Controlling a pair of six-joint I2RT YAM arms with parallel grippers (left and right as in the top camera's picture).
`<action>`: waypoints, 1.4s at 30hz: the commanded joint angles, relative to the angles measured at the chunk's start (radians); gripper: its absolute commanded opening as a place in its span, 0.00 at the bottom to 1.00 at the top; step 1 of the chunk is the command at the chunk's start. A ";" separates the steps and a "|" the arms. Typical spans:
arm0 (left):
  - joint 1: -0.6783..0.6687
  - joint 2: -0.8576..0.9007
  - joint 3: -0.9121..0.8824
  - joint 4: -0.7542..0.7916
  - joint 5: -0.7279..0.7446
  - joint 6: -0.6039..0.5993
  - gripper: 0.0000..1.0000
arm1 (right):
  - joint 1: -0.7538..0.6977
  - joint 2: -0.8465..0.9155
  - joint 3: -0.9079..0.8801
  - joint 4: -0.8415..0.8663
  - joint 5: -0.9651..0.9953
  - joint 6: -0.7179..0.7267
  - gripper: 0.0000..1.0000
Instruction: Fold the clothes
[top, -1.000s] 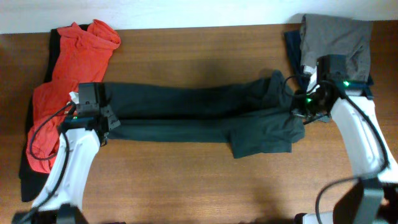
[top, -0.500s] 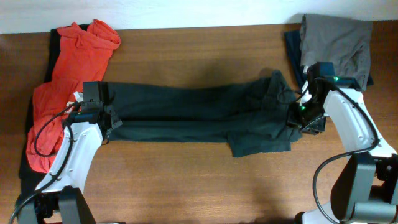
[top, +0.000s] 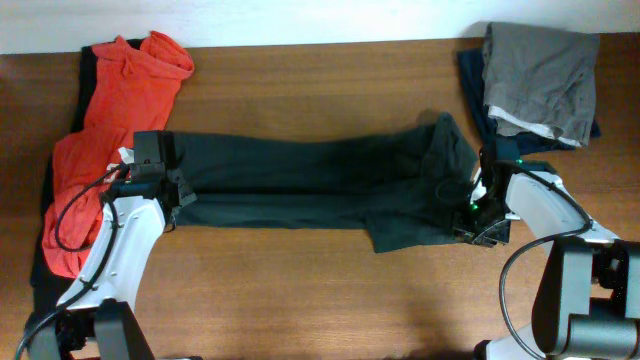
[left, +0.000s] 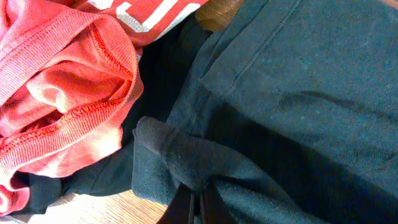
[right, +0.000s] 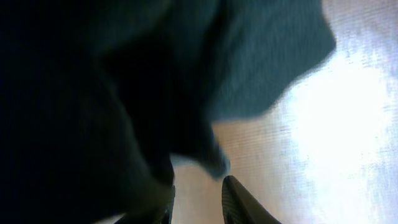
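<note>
A dark charcoal T-shirt (top: 310, 185) lies stretched in a long band across the table, its letters hidden. My left gripper (top: 177, 196) is shut on a bunched fold at the shirt's left end; the left wrist view shows the fingers (left: 196, 202) pinching the dark shirt (left: 292, 93). My right gripper (top: 472, 225) is low at the shirt's front right corner. In the right wrist view its fingers (right: 196, 199) are apart, and the blurred dark shirt edge (right: 186, 93) hangs just above them over bare table. A red T-shirt (top: 110, 110) with white letters (left: 149, 12) lies crumpled at the far left.
A folded grey garment (top: 540, 65) lies on a dark blue one at the back right corner. A black garment (top: 40, 280) lies under the red T-shirt along the left edge. The wooden table (top: 320, 290) shows in front of the dark T-shirt.
My right arm has moved toward the front along the shirt's right end, from beside the grey pile down to the front right corner. The left arm has hardly moved.
</note>
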 joint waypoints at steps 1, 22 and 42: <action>0.000 0.005 0.009 0.006 -0.023 0.012 0.01 | -0.006 -0.002 -0.026 0.063 0.004 0.000 0.31; 0.000 0.005 0.009 0.005 -0.022 0.012 0.01 | -0.005 0.001 -0.045 0.118 0.047 -0.019 0.18; 0.000 -0.222 0.252 -0.265 0.027 0.077 0.01 | -0.006 -0.331 0.175 -0.199 -0.023 0.008 0.04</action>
